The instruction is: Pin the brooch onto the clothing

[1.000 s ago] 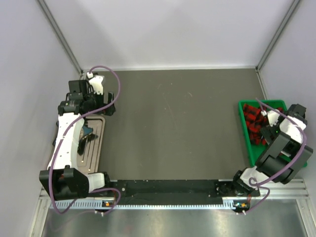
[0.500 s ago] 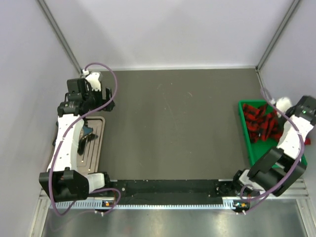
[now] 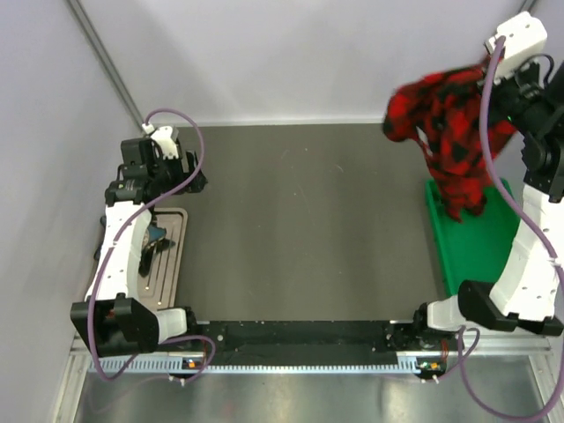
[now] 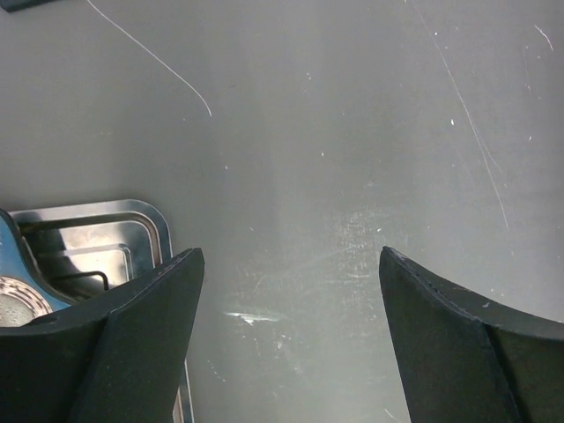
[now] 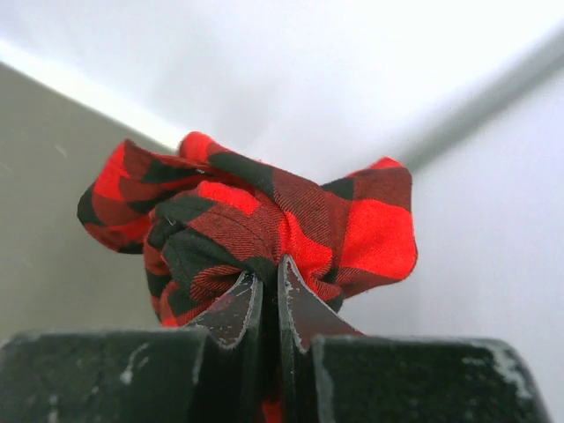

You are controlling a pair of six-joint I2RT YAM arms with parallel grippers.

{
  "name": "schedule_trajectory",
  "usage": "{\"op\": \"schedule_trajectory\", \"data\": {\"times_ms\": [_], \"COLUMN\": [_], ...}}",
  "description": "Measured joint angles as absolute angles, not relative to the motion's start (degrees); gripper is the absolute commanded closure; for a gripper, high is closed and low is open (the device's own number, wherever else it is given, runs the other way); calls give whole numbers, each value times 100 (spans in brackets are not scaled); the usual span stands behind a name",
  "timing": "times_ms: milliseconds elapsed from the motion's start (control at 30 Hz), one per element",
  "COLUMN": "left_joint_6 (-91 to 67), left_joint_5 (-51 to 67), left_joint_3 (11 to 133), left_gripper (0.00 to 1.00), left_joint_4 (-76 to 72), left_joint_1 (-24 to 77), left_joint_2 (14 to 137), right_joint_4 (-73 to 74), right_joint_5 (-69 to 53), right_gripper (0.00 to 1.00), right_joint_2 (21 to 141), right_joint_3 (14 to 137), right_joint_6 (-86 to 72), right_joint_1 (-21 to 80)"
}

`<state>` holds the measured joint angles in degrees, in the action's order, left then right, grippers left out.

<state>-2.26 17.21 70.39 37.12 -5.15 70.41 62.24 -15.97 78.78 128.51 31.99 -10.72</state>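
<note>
The clothing [image 3: 449,123], a red-and-black plaid shirt, hangs bunched in the air at the far right, its lower end dangling over the green bin [image 3: 480,256]. My right gripper [image 3: 485,75] is raised high and shut on a fold of the shirt [image 5: 264,211], with both jaws pinching the cloth at the right gripper's tips [image 5: 269,269]. My left gripper [image 3: 189,179] stands open well above the bare table, just past the far end of the metal tray [image 3: 172,264]. Nothing lies between the left gripper's fingers [image 4: 291,256]. The brooch is out of view.
The metal tray's corner [image 4: 97,220] shows at the left of the left wrist view, holding a dark blue object [image 4: 11,247] and a round brownish object [image 4: 7,308]. White walls close in the table on three sides. The arm bases sit on the near rail.
My right arm has swung up and back, pulling the shirt out of the green bin into the air after shutting on it. My left gripper shifted slightly toward the far wall.
</note>
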Motion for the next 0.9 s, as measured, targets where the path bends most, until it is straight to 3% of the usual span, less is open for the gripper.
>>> {"op": "schedule_trajectory", "data": {"times_ms": [133,367,733,900], "left_joint_6": [-434,-602,91,749], "left_joint_5": [1796,2078,3524,4578], "left_joint_3": [7039,7041,6908,6254], "left_gripper": [14,12,12,12], "left_joint_4": [3739,3730,3710,3566], "left_joint_1": [-515,-517,-521,-495], "left_joint_2": [7129,7124,7048,6761], "right_joint_4": [5937,4904,3623,3603], "right_joint_5": [-1675,-1979,-2414,-2753], "right_gripper": [100,100,100,100], "right_joint_2": [8462,8468,7559,7693], "right_joint_3": [13911,13301,8475,7229], "right_joint_6": [2447,1127,-786,-1811], "right_joint_1": [119,1468,1527,1527]}}
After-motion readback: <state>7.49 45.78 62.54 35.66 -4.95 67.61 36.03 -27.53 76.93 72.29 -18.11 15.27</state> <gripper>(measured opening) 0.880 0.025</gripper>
